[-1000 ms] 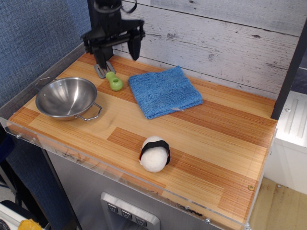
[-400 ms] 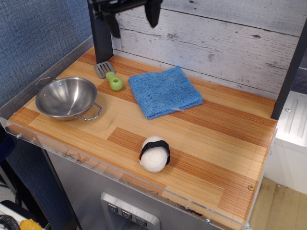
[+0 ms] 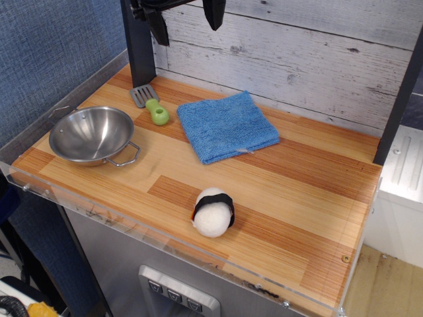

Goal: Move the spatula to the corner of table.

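Observation:
The spatula (image 3: 149, 104) lies flat on the striped wooden tabletop at the back left. Its grey slotted blade points toward the black post (image 3: 139, 43) and its lime-green handle points toward the front right. It rests close to the corner of table (image 3: 130, 74), where the blue wall meets the plank wall. My gripper (image 3: 186, 21) hangs high above the spatula at the top edge of the view. It is open and empty, with its two dark fingers (image 3: 215, 13) spread apart.
A steel bowl with handles (image 3: 92, 135) sits at the left. A folded blue cloth (image 3: 226, 125) lies right of the spatula. A white ball with a black band (image 3: 213, 212) sits near the front. Clear acrylic (image 3: 99, 214) edges the front.
My gripper rose from just above the spatula's blade up to the top of the view. The spatula stayed on the table near the post.

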